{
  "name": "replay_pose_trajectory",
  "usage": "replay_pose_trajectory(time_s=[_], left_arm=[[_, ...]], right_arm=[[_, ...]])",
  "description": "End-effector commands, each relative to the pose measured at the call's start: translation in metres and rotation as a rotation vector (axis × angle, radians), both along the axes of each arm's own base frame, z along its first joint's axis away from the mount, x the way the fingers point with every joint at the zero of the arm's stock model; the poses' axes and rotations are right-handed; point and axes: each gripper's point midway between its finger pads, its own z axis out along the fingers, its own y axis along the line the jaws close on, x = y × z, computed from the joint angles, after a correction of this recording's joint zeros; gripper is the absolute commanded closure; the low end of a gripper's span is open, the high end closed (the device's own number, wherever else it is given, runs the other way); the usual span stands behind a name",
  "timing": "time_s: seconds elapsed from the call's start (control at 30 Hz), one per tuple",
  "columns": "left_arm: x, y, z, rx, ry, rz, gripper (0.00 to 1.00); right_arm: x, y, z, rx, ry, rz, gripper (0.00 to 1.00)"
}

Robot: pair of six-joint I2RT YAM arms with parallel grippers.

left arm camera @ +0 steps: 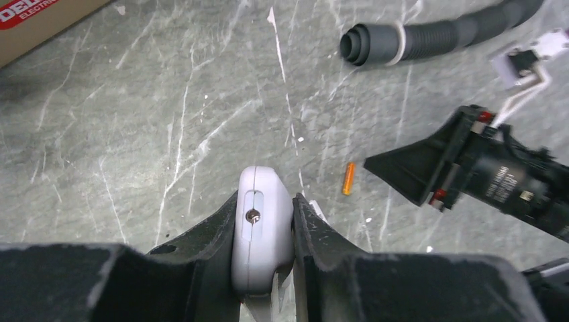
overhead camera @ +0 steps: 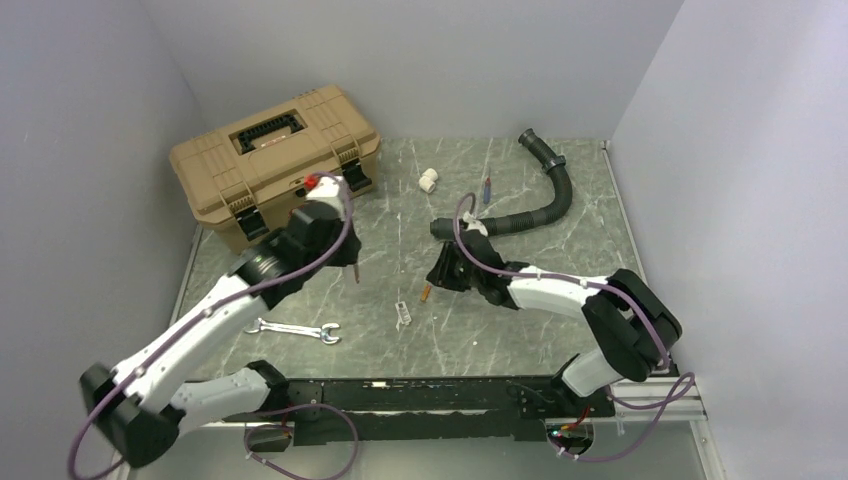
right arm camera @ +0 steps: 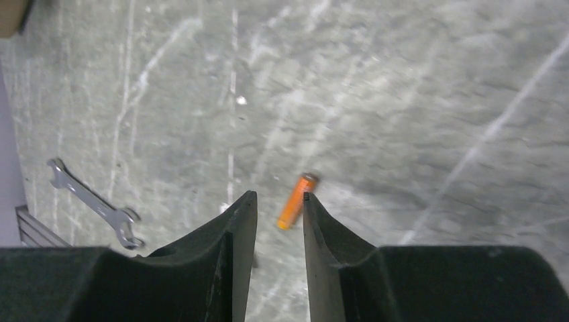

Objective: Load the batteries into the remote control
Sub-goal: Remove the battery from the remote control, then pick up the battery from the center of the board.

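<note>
Remote control point(left arm camera: 263, 245) clamped, left gripper point(left arm camera: 266, 204) slanted

Worktop point(overhead camera: 400, 215) grey-green marble pattern, white veins. Battery point(right arm camera: 296, 200) orange. Remote control point(left arm camera: 262, 228) white. Fingers point(right arm camera: 235, 231) matte black. Toolbox point(overhead camera: 225, 165) tan, black latches and handle, red-white label. Hose point(overhead camera: 548, 200) dark grey, ribbed, paler grey collar. Wrench point(overhead camera: 295, 329) silver. Pipe fitting point(overhead camera: 428, 180) white. Arms point(overhead camera: 200, 330) white and black, cables point(overhead camera: 457, 222) purple. Walls point(overhead camera: 420, 60) pale lilac-grey.

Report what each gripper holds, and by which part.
Left gripper: the remote control, jaws shut on the two sides of its rounded end. Right gripper: nothing; its jaws stand apart near a battery lying on the table.
</note>
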Motion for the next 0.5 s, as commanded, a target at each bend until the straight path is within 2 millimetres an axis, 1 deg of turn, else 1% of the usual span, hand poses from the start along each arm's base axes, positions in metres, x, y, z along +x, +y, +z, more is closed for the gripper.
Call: replay_pose_trajectory(time_s=[0.0,0.1,0.17,0.3,0.47], left_arm=[[-0.009,0.008,0.030,-0.206,-0.109,-0.005,1.00],[-0.017,0.022,0.037,-0.234,-0.137,0.015,1.00],[-0.022,0.027,0.039,-0.239,-0.144,0.017,1.00],[-0.028,0.029,0.040,-0.251,-0.150,0.005,1.00],[-0.030,0.028,0.039,-0.258,-0.149,-0.007,1.00]], right_arm=[[0.008,0.014,0.012,-0.065,0.055,-0.084,0.66],[0.001,0.019,0.006,-0.131,0.123,-0.113,0.66],[0.001,0.022,0.008,-0.163,0.130,-0.144,0.67],[-0.002,0.019,0.012,-0.249,0.130,-0.212,0.64],[-0.004,0.009,0.013,-0.342,0.138,-0.279,0.59]])
